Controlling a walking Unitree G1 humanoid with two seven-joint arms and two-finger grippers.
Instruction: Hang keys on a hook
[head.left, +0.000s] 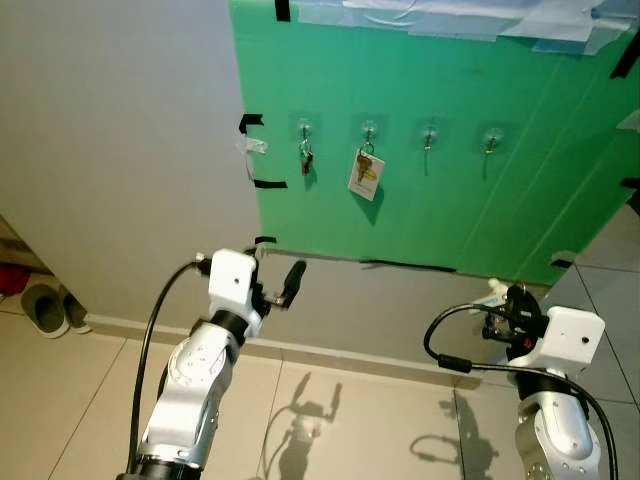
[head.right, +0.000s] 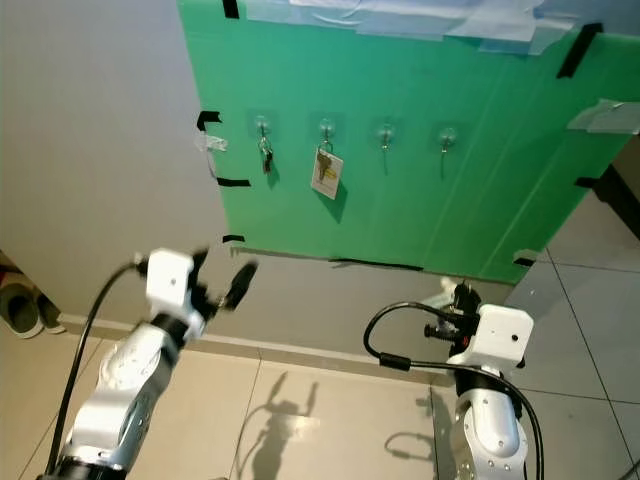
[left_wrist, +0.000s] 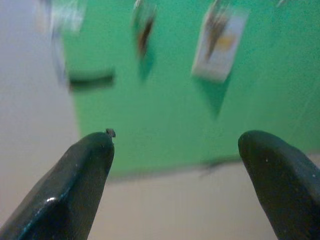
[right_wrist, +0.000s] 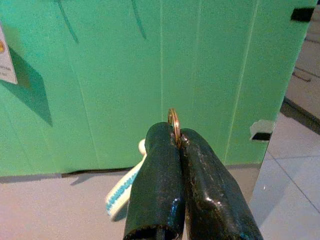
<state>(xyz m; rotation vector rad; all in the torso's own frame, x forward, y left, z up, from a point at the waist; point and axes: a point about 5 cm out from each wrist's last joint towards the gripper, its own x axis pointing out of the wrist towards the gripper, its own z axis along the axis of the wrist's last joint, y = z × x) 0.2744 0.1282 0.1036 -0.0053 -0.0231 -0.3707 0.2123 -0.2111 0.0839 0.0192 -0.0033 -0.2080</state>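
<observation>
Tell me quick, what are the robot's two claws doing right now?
Left claw: open, holding nothing, pointed at the green board.
Right claw: shut on a key ring with a white and blue tag.

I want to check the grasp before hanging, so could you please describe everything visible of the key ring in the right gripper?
The key ring is a thin gold-coloured metal loop, pinched upright between the shut fingers of the right gripper, its top arc poking above the fingertips. A white and light-blue tag hangs below it. It is held low, before the green board, touching nothing else.
</observation>
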